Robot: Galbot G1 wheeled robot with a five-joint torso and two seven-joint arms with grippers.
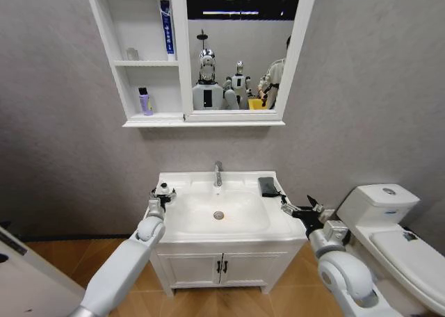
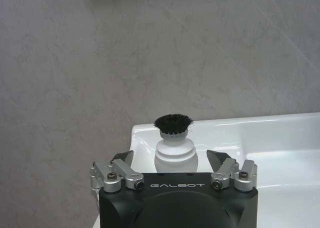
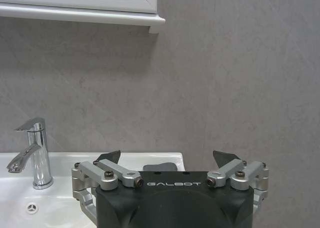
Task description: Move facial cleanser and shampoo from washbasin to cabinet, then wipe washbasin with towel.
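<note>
**Bottles on the shelves, towel waiting on the basin**

The cabinet (image 1: 149, 60) already holds a blue tube (image 1: 166, 26) and a purple bottle (image 1: 144, 101), but grasping the white bottle on the washbasin seems next. The towel (image 1: 268, 186) lies at 2 o'clock on the washbasin (image 1: 219, 216), near the back corner. The right gripper (image 1: 297, 210), fingers wide open and empty, hovers at the 3 o'clock rim, with free room toward the towel. The left gripper (image 1: 158, 200), also open and empty, sits at 9 o'clock, close around a white bottle with a black brush (image 2: 173, 124) top.
</note>
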